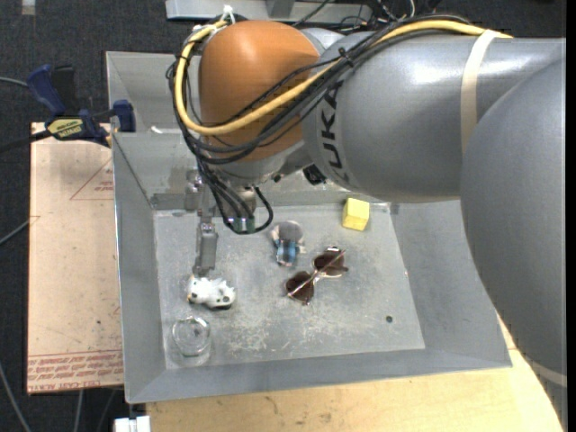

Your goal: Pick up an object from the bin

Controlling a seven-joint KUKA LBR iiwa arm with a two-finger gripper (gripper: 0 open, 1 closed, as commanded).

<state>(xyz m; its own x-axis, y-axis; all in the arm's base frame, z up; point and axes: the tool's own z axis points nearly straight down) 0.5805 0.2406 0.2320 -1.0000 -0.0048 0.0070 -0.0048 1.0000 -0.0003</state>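
Arm [432, 106] hides bin's [135, 241] rear wall and right side, itself cut by right edge; blue-and-silver bit [287, 246] mid-bin too small to name; white lump [210, 292] front left indistinct.

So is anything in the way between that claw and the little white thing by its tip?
Nothing visible is. The gripper hangs just over the small white lump, with no other thing between them. The clear cup stands close beside the lump on its near side, and the sunglasses lie well apart.

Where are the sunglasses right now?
The sunglasses lie near the middle of the bin floor in the camera view, just below-right of a small blue-and-silver item, with the yellow block up to their right.
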